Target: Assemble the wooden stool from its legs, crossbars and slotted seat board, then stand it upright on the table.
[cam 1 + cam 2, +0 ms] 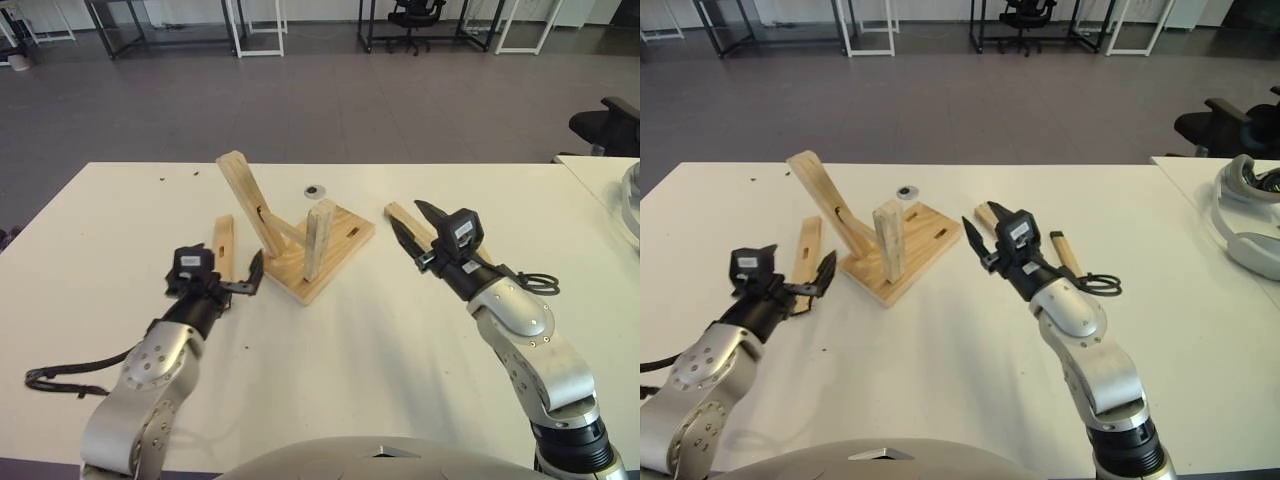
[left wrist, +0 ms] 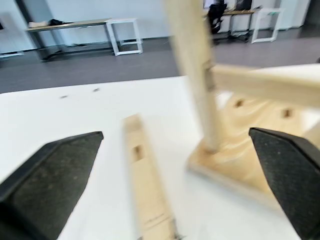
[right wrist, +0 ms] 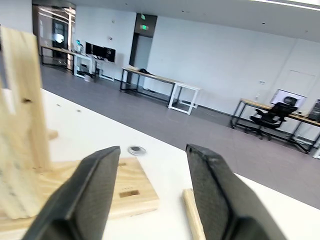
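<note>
The left claw (image 1: 243,280) is spread wide and holds nothing, low over the counter (image 1: 120,230). A loose leg (image 1: 224,245) lies flat straight ahead of its gap, pointing away from it. Just ahead and to the right of this claw, the seat board (image 1: 285,270) lies flat on the counter. Its near corner is close to the claw's right finger (image 2: 287,175), and I cannot tell whether they touch.

Two legs stand up from the board. The tall leg (image 1: 248,200), on the side nearest the left claw, leans away from the board's middle. The short leg (image 1: 319,240), farther to that claw's right, stands almost upright. A crossbar (image 1: 285,232) runs between the two.

The right claw (image 1: 410,222) is also released and empty, with its fingers (image 3: 85,200) well apart. It is raised well off the counter, with its tips aimed forward and to the left. The board is near it on its left. A loose bar (image 3: 194,220) lies on the counter just under and beyond its tips. A thinner stick (image 1: 1067,255) with a dark end lies to the claw's right, beside the wrist.

A small round disc (image 1: 317,189) sits on the counter beyond the board, ahead and to the left of the right claw.
</note>
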